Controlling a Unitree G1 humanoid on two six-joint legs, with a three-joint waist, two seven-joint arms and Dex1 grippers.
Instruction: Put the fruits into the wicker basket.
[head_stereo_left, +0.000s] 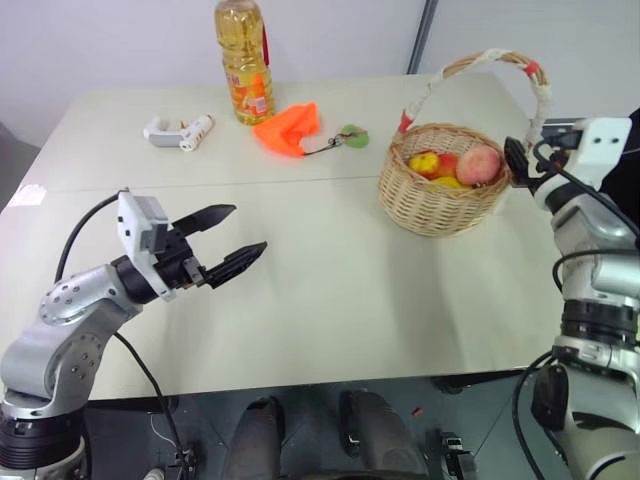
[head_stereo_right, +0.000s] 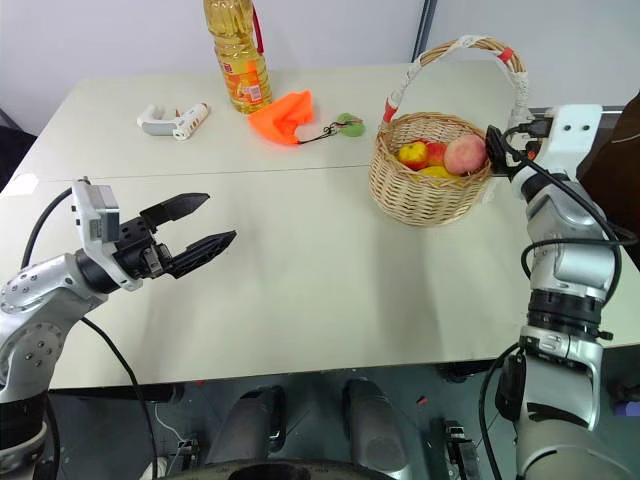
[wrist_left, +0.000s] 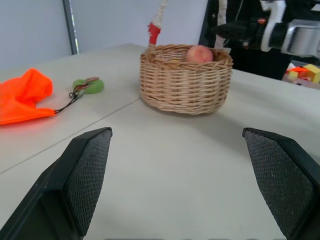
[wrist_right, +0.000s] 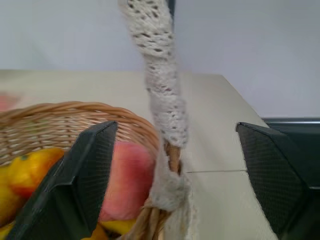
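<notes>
A: Several fruits sit in the wicker basket (head_stereo_left: 440, 195): the peach (head_stereo_left: 479, 164) on its right side, the red-yellow apple (head_stereo_left: 427, 163) on its left, something yellow low between them.

B: Where's the basket?

A: Right half of the table (head_stereo_left: 330, 290), upright, handle arching over it. White wrap on the handle, one red band near its left foot, another near the top on the right.

B: Right gripper (wrist_right: 172, 165)?

A: Just beside the basket's right rim, at the foot of the handle. Fingers spread wide, nothing clamped. In the right wrist view the handle's white wrap rises between the two fingers; can't tell if either touches it.

B: Left gripper (head_stereo_left: 232, 238)?

A: Well to the left of the basket, over bare table. Fingers apart, empty, aimed roughly toward the basket.

B: Other stuff?

A: All left of the basket, toward the table's far edge. Green disc (head_stereo_left: 353, 136) nearest, tied by a dark cord to the orange cloth (head_stereo_left: 288, 130) beside it. Oil bottle (head_stereo_left: 245, 62) behind the cloth, upright. Small white object (head_stereo_left: 180, 131) farther left, lying flat.

B: Any fruit outside the basket?

A: I see them all inside.
</notes>
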